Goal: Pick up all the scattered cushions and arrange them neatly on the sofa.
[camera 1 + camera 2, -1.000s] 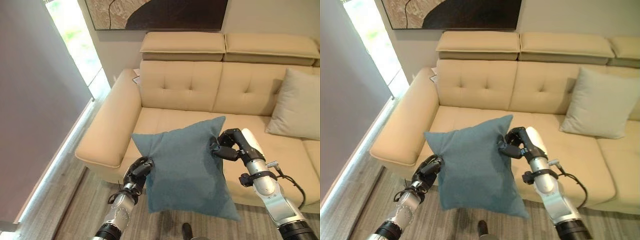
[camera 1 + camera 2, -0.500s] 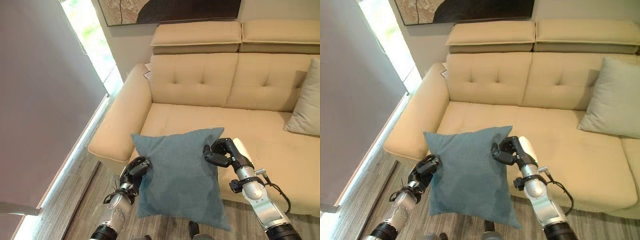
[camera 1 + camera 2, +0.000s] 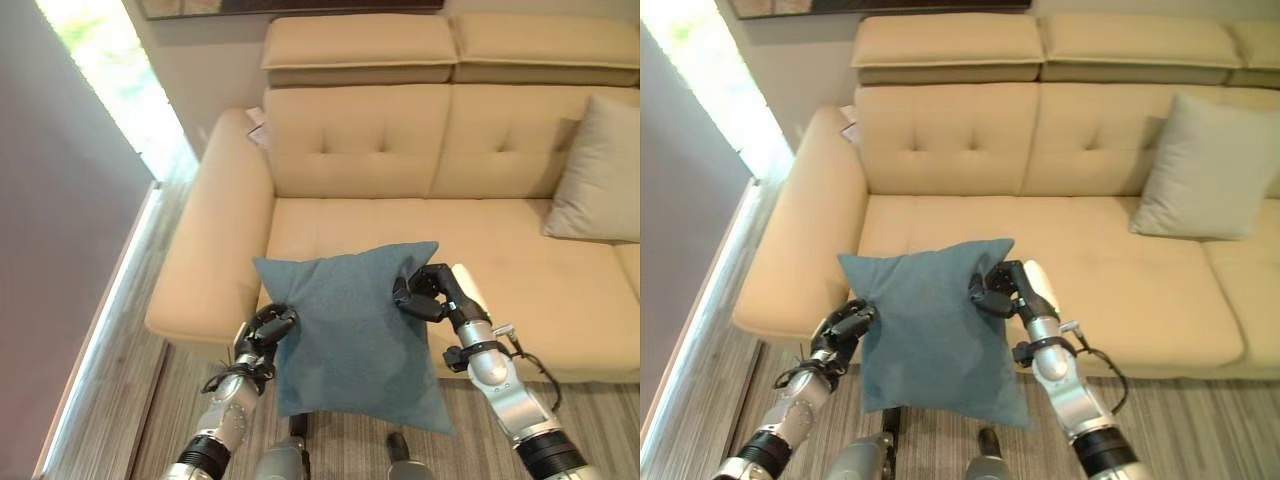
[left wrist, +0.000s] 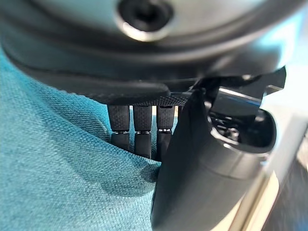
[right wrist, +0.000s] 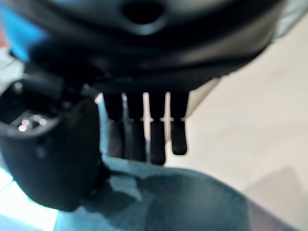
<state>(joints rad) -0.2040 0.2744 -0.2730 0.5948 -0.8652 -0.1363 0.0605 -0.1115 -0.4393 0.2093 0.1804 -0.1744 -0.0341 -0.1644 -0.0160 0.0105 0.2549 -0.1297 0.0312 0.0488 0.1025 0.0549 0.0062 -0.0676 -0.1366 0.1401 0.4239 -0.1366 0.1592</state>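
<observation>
Sofa [image 3: 500, 290]: beige, standing against the back wall, tufted backrest, padded headrests sitting along the top, wide rounded armrest [image 3: 205, 240] lying at the window end.
Wall [image 3: 195, 60]: pale, running behind the sofa; the lower edge of a dark framed picture [image 3: 290, 8] hanging above the headrests.
Window [image 3: 105, 75]: reaching down to the floor beside the armrest, daylight pouring in brightly.
Side wall [image 3: 50, 280]: grey, sitting in shade, running toward the viewer from the window.
Floor [image 3: 130, 400]: grey wood-look planks, a bright strip of light lying along the base of the side wall.
</observation>
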